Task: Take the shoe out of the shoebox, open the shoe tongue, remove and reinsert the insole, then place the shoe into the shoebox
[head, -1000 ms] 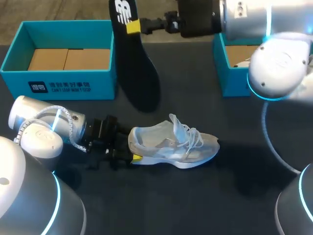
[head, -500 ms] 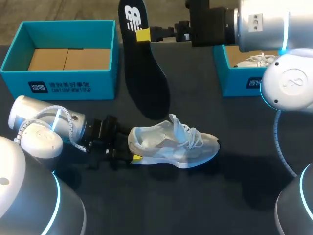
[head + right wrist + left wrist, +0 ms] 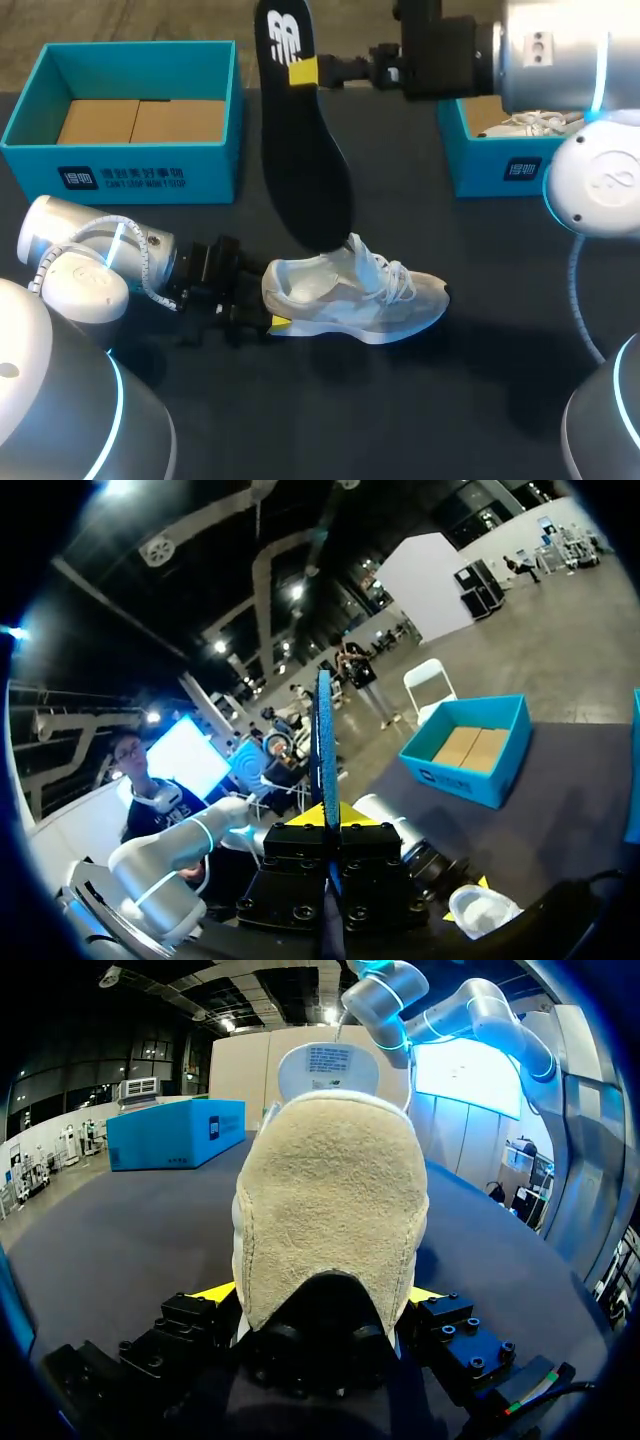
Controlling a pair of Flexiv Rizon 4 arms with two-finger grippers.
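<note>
A white sneaker (image 3: 355, 295) stands upright on the dark table, toe to the right. My left gripper (image 3: 268, 306) is shut on its heel; in the left wrist view the tan heel (image 3: 330, 1210) fills the space between the yellow tips of that gripper (image 3: 320, 1295). My right gripper (image 3: 303, 72) is above the table's far side, shut on the heel end of a black insole (image 3: 305, 150). The insole hangs toe down, its tip well above the sneaker. In the right wrist view the insole (image 3: 325, 740) stands edge-on between the right gripper's (image 3: 326, 818) fingers.
An open blue shoebox (image 3: 140, 175) with a cardboard bottom stands at the far left. A second blue box (image 3: 500, 165) at the far right holds another white shoe (image 3: 530, 122). Bare table lies in front of the sneaker.
My right arm has carried the insole rightward, its toe still well above the sneaker. The left arm and the sneaker have stayed put.
</note>
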